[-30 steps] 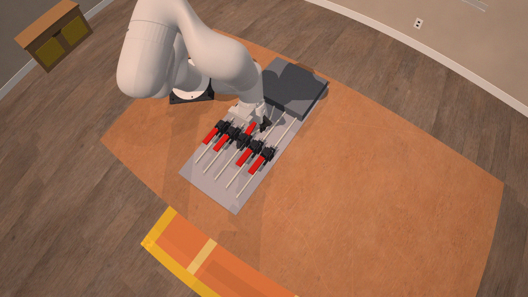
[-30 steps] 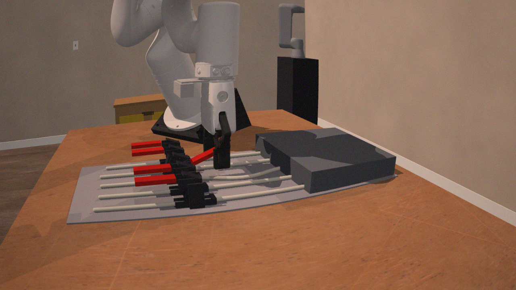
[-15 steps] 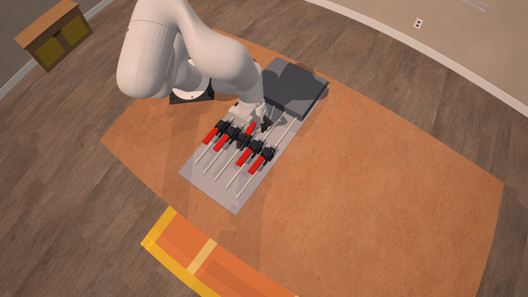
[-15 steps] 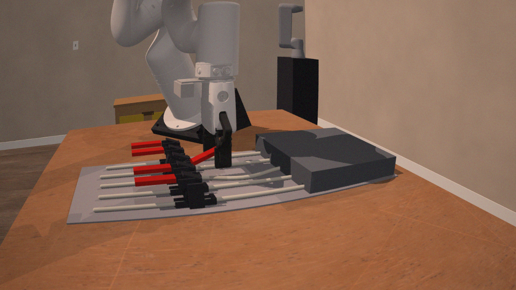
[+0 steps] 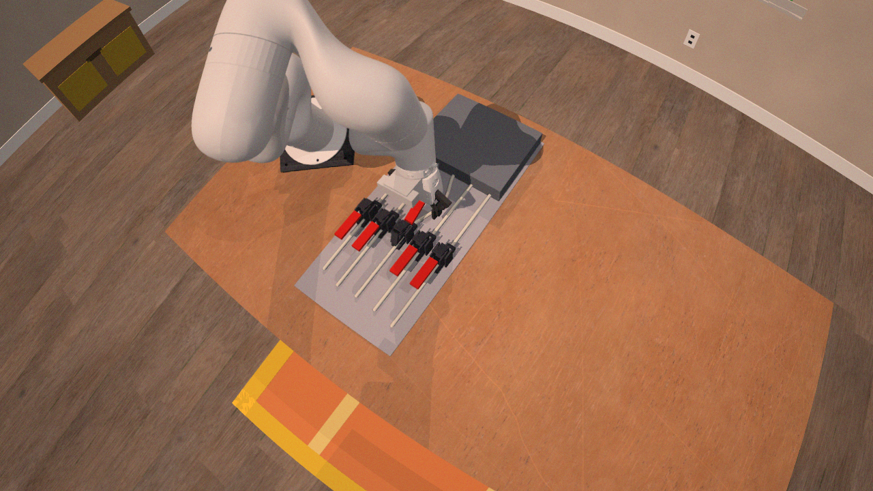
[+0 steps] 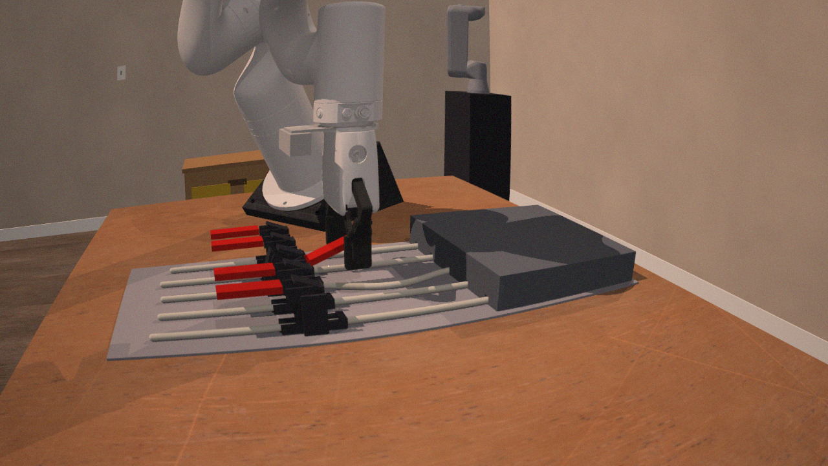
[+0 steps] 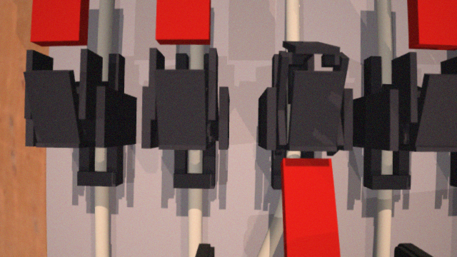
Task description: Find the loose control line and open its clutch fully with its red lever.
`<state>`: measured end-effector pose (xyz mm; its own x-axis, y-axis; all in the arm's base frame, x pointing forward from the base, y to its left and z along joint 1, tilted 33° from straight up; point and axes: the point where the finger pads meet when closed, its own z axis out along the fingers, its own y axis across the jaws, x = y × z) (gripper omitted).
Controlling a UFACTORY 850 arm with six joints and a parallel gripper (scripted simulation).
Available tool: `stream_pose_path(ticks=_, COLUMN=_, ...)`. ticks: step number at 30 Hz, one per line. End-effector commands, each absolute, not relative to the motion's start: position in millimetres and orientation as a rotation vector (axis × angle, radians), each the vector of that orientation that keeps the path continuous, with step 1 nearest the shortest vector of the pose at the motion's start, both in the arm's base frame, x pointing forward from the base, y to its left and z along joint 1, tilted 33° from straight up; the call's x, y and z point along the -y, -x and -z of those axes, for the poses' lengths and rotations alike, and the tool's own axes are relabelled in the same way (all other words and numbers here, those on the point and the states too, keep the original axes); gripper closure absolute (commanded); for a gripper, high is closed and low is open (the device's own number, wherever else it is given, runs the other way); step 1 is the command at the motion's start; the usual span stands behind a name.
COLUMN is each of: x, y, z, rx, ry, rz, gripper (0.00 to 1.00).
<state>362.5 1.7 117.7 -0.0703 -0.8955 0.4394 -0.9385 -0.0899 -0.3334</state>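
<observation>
On the orange-brown wooden table (image 6: 521, 393) lies a flat light-grey base plate (image 6: 138, 330), and along it run five pale cream control lines, each passing through a black blocky clutch and into the dark grey box-shaped console (image 6: 538, 255) at the far end. Four of the flat red levers lie pointing away from the console. The middle clutch (image 7: 307, 107) has its red lever (image 6: 325, 250) thrown over the other way, toward the console, resting tilted with its free end raised a little. That middle control line (image 6: 393, 283) sags in a loose curve between clutch and console, while its neighbours run straight.

Right at the tip of that flipped lever hangs the white arm's black two-fingered gripper (image 6: 358, 243), pointing straight down. Its fingers stand spread to their widest with nothing between them. From the wrist view the red lever (image 7: 310, 208) runs down the middle, and the two dark fingertips peek in at the bottom edge, one well off to each side of it, touching neither the lever nor the line.
</observation>
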Motion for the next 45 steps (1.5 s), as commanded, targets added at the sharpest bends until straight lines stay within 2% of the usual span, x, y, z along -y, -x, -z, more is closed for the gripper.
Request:
stream_pose_path(ticks=1, x=-3.6, y=-361.5, z=-121.2, rx=2.067, ry=-2.089, rz=-0.877, gripper=0.0)
stream_pose_path(ticks=45, x=-45.0, y=-329.3, z=-200.4, rx=2.067, ry=-2.089, rz=-0.877, gripper=0.0)
